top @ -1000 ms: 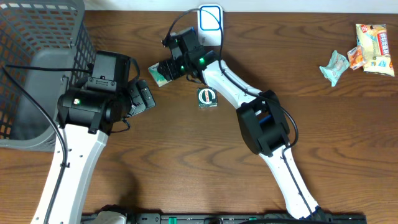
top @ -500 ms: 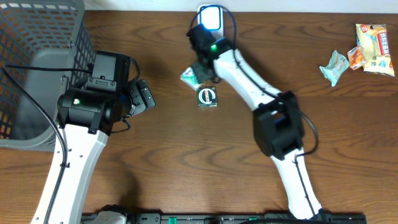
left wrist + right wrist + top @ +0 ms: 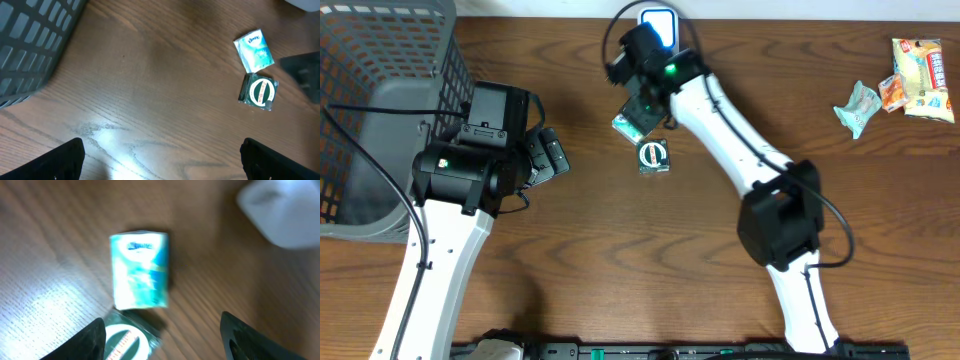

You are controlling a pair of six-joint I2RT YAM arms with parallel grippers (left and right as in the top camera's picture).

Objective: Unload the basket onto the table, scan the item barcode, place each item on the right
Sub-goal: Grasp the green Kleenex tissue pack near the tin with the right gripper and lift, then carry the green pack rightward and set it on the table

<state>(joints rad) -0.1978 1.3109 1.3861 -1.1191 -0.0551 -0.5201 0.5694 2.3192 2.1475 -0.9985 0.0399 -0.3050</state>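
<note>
We see the right arm reaching from its base at the near edge up and across the table (image 3: 840, 200) to the far middle, elbow bent, wrist turned down. The right gripper (image 3: 642, 100) hangs over the tissue pack (image 3: 630, 122) with its jaws apart and nothing in them. In the wrist view, the right gripper (image 3: 162, 330) shows both fingers (image 3: 92, 340) low in the frame, and the tissue pack (image 3: 140, 270) lies flat on the wood beyond them, touching neither. The scanner (image 3: 658, 28) stands just behind the wrist at the far edge, a white blur (image 3: 280, 215) in the wrist view. A green packet (image 3: 653, 157) lies just beside the pack on its near side.

The left arm rises from the near left corner and bends beside the basket (image 3: 380, 60). The left gripper (image 3: 550, 155) points toward the middle, wide open and empty, well apart from the pack (image 3: 254, 50). Snacks (image 3: 910, 75) lie at the far right.
</note>
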